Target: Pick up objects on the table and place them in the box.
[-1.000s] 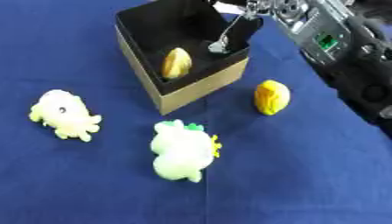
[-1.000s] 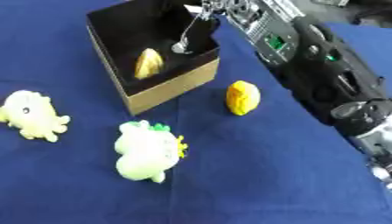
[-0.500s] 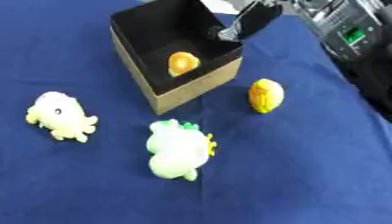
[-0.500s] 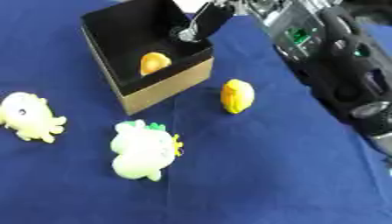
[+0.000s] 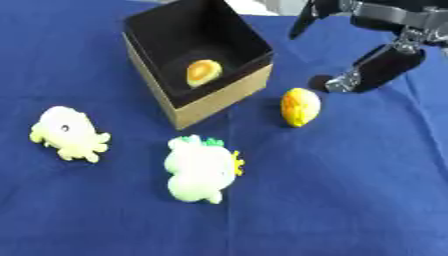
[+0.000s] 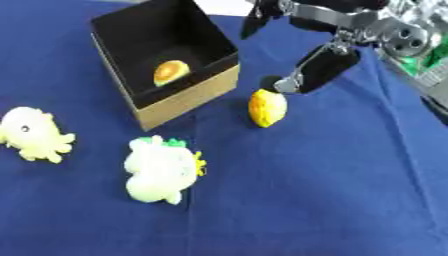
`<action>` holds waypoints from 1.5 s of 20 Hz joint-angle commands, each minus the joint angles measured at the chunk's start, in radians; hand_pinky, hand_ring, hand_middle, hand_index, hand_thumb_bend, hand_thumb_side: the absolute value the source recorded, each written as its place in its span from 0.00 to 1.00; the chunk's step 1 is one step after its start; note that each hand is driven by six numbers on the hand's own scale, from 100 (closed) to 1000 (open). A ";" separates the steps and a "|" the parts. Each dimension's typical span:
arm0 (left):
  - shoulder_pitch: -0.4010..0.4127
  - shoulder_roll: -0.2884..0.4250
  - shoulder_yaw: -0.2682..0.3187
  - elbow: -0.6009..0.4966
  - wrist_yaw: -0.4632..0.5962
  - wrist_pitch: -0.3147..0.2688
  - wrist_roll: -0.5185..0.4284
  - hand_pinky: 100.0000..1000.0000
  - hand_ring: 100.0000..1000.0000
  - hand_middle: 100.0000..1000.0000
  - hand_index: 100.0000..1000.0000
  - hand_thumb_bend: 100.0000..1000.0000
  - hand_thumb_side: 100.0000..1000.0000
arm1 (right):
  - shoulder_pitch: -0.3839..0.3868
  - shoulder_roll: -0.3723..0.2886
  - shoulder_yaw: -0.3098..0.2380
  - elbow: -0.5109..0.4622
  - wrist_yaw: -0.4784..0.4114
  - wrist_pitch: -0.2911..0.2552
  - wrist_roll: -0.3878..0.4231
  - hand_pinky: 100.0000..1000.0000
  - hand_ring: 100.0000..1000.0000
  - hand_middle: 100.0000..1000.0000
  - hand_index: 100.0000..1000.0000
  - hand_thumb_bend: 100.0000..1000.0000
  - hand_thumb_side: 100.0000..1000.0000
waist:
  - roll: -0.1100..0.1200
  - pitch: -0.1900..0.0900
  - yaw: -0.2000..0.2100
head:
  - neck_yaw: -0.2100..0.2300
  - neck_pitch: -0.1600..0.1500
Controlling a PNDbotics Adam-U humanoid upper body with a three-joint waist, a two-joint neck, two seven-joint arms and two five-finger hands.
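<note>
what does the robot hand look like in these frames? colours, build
Only the right hand shows: black slab-like fingers with black tips, on silver joints and brackets. Behind it, the forearm is black with silver round fittings and a green patch. No cables or readable markings visible.

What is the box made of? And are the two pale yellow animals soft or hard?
The box looks like cardboard: plain brown, matte outer walls with sharp folded edges, and a black lining inside. The octopus toy and the other pale toy look like plush fabric, with rounded, puffy shapes and a fuzzy, dull surface, so probably soft. The table cover seems to be blue cloth.
</note>
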 commanded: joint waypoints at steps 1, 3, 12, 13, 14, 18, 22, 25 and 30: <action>-0.009 0.013 0.010 -0.016 0.002 0.000 0.000 0.73 0.57 0.58 0.79 0.21 0.47 | 0.003 -0.034 0.005 -0.018 0.018 0.012 0.016 0.81 0.79 0.68 0.73 0.40 0.00 | 0.009 -0.022 0.002 | -0.008 0.001; -0.008 0.010 0.009 -0.016 0.003 0.000 -0.001 0.73 0.57 0.58 0.79 0.22 0.47 | 0.010 -0.026 0.014 -0.015 0.035 0.030 0.025 0.81 0.79 0.68 0.73 0.40 0.00 | 0.011 -0.021 0.005 | -0.014 0.000; -0.009 0.000 0.009 -0.016 0.005 0.001 -0.001 0.73 0.57 0.58 0.79 0.22 0.47 | -0.005 0.038 0.060 0.160 0.142 0.012 0.031 0.82 0.80 0.69 0.75 0.40 0.00 | 0.016 -0.009 0.016 | -0.023 -0.005; -0.009 -0.001 0.009 -0.016 0.005 0.001 -0.001 0.73 0.57 0.58 0.79 0.22 0.47 | -0.007 0.045 0.063 0.181 0.148 0.005 0.030 0.82 0.80 0.69 0.75 0.40 0.00 | 0.016 -0.007 0.017 | -0.023 -0.006; -0.009 -0.002 0.008 -0.016 0.005 0.001 -0.001 0.73 0.57 0.58 0.79 0.22 0.47 | -0.008 0.051 0.065 0.202 0.157 -0.001 0.028 0.82 0.80 0.70 0.76 0.40 0.00 | 0.017 -0.004 0.019 | -0.023 -0.007; -0.008 -0.008 0.008 -0.016 0.003 0.002 -0.001 0.73 0.57 0.58 0.79 0.22 0.47 | -0.012 0.070 0.066 0.269 0.180 -0.026 0.025 0.82 0.80 0.70 0.77 0.35 0.00 | 0.019 0.007 0.028 | -0.024 -0.012; -0.008 -0.014 0.007 -0.016 0.003 0.004 -0.001 0.73 0.57 0.58 0.79 0.22 0.48 | -0.016 0.084 0.064 0.307 0.165 -0.044 0.034 0.81 0.81 0.70 0.79 0.30 0.00 | 0.021 0.018 0.033 | -0.026 -0.015; -0.010 -0.017 0.006 -0.016 0.003 0.004 -0.002 0.73 0.57 0.58 0.79 0.22 0.48 | -0.023 0.094 0.065 0.321 0.159 -0.048 0.042 0.81 0.80 0.70 0.79 0.27 0.00 | 0.022 0.024 0.036 | -0.027 -0.017; -0.011 -0.021 0.005 -0.016 0.003 0.005 -0.003 0.73 0.57 0.58 0.79 0.22 0.48 | -0.035 0.111 0.063 0.364 0.176 -0.048 0.046 0.81 0.80 0.69 0.78 0.25 0.00 | 0.025 0.031 0.040 | -0.031 -0.021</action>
